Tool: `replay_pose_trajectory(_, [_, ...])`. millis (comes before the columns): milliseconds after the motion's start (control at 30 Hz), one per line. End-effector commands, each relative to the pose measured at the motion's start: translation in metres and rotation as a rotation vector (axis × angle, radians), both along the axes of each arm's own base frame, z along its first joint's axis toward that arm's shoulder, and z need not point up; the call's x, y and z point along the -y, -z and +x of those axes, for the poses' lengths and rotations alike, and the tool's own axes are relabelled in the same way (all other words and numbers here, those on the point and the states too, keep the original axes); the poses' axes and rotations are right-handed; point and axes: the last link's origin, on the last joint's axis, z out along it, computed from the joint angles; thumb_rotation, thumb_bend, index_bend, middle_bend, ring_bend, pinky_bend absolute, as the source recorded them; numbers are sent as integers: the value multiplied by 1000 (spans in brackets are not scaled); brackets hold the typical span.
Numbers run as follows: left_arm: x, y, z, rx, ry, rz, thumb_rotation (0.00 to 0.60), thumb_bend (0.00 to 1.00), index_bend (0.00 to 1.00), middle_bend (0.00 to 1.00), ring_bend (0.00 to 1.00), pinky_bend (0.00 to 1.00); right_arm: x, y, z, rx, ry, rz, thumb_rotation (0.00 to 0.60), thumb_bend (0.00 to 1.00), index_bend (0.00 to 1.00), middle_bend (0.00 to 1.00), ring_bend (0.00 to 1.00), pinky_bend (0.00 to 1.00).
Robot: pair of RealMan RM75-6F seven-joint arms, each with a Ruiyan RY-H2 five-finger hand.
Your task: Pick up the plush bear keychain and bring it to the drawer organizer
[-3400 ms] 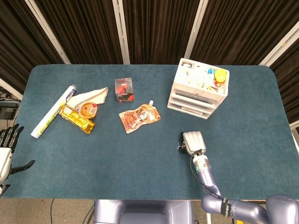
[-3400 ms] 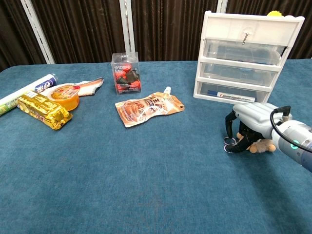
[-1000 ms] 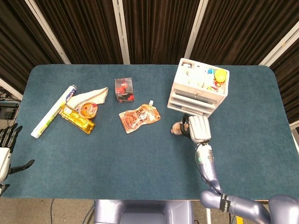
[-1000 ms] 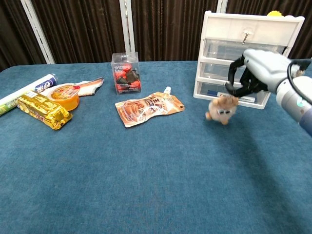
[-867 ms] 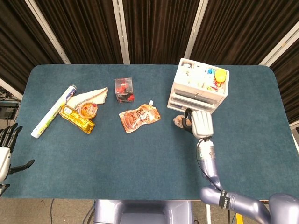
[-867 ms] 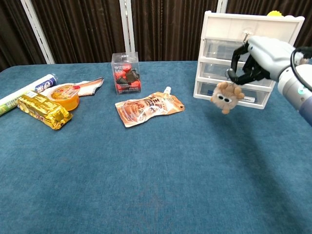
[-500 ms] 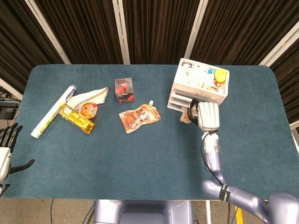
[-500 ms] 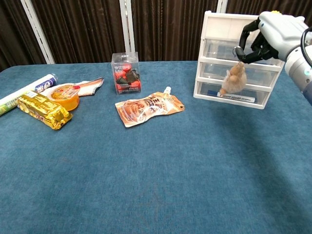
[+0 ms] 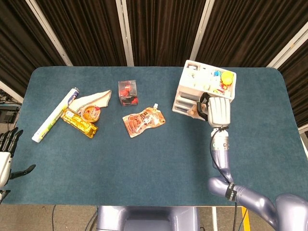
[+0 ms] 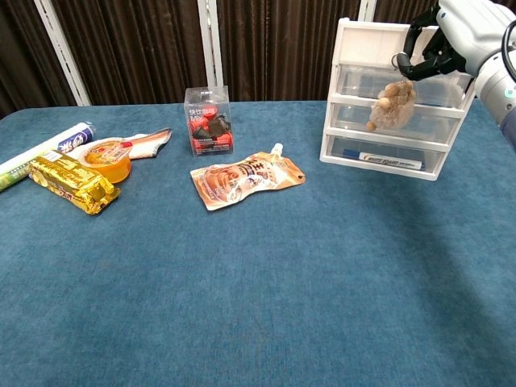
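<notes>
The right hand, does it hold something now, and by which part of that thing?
Yes. The right hand holds the plush bear keychain by its ring at the top, so the bear hangs below the fingers, in front of the drawer organizer.

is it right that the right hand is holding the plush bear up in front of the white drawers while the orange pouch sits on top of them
Not quite. The orange pouch lies flat on the table, left of the white drawers, as the chest view shows. The right hand does hold the plush bear up in front of them.
</notes>
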Motion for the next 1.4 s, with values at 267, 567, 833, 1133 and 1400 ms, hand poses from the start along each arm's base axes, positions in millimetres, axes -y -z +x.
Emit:
replay_pose_trajectory(267, [0,0,0,-1,-2,-1,600,73,0,0,0,0,-4,5,-8,-4,11,8,600,477,630,1000,1000,858])
replay_pose_trajectory(567, [0,1,0,-2,-2,-1,600,72,0,0,0,0,-7,12,-6,-4,2,24,600,477,630,1000,1000,855])
replay_pose_trajectory(833, [0,1,0,-1,-2,-1,600,73,0,0,0,0,-6,14,-5,-14,-3,28,600,431,622,1000,1000,850])
replay_pose_trajectory(1133, [-1,1,0,-1,-3,-1,600,74,0,0,0,0,-8,18,-7,-28,-11,37,600,152,321,1000,990,845])
replay_pose_trajectory(1400, [0,0,0,3,-2,-2,600,70,0,0,0,0,-17,7,-5,-20,-66,16,600,139,276,1000,959,803])
